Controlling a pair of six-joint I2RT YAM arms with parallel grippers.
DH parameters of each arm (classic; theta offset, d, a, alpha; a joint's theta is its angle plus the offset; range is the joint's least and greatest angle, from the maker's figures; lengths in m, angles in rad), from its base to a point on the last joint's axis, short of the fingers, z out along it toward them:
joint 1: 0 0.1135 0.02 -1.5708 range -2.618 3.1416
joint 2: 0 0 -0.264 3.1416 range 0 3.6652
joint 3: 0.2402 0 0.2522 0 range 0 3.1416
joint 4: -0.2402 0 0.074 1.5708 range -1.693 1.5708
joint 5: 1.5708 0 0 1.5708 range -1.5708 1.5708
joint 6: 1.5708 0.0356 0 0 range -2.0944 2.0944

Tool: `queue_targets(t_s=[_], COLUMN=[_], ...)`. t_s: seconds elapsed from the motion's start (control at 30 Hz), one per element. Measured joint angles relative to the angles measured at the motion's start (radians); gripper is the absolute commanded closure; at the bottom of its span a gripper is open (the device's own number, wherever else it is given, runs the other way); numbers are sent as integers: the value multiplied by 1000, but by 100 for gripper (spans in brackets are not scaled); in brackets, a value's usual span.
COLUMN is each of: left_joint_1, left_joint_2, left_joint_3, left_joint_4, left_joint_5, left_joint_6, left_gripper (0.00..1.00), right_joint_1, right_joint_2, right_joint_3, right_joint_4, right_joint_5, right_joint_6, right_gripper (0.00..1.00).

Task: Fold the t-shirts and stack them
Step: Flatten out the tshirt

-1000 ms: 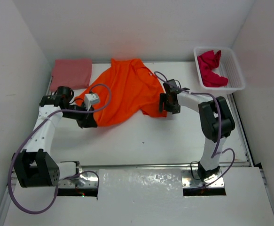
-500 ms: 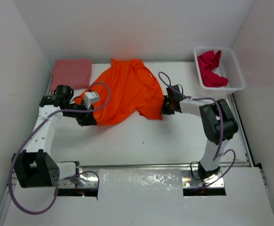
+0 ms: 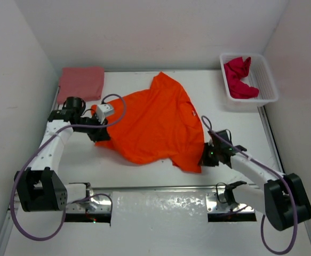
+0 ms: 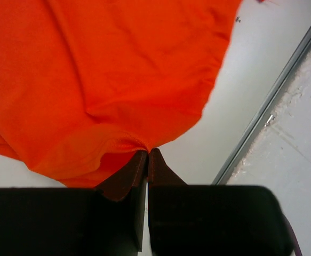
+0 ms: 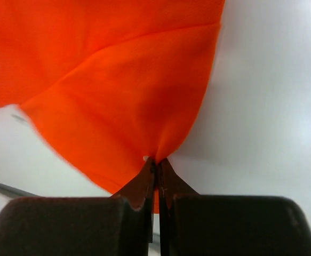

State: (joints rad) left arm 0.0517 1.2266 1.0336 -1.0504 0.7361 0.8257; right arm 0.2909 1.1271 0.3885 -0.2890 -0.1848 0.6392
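The orange t-shirt (image 3: 155, 122) lies spread across the middle of the table, stretched between both arms. My left gripper (image 3: 97, 133) is shut on its left edge; the wrist view shows the orange cloth (image 4: 102, 80) pinched at the left gripper (image 4: 146, 152). My right gripper (image 3: 204, 159) is shut on the shirt's near right corner, and its wrist view shows the cloth (image 5: 123, 90) bunched into the right gripper (image 5: 156, 161). A folded salmon-pink t-shirt (image 3: 81, 83) lies at the back left. The crimson t-shirt (image 3: 239, 78) sits crumpled in the white basket (image 3: 267, 80).
The basket stands at the back right corner. White walls close in the table on three sides. A metal rail (image 3: 160, 187) runs along the near edge in front of the arm bases, also seen in the left wrist view as a rail (image 4: 272, 96).
My right gripper shut on the orange shirt's right edge and pulled it toward the near right, spreading the shirt out. The left gripper kept its hold, shifting only slightly.
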Motion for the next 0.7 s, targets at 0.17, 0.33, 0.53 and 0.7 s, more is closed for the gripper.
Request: queue_targets(t_s=[0.17,0.33,0.53,0.7], left_joint_1=[-20,-23,-25,-25], left_joint_2=[36,39,39,39], left_joint_3=[-47,-51,-51,-50], left_joint_4=[35,37,37,37], left_joint_5=[10,20,32,33], left_joint_6=[-11,-11,-11,-16], left_gripper=[100,100,100,100], right_joint_1=[0,31,134,197], right_joint_2=[-19,20,85,98], right_joint_3=[-42,43,80,62], right_joint_4=[-104,-155,-257,-241], right_joint_5=[28,78,184,197], right_joint_6=[-11,-40,-58,-52], right_gripper=[47,8,33,78])
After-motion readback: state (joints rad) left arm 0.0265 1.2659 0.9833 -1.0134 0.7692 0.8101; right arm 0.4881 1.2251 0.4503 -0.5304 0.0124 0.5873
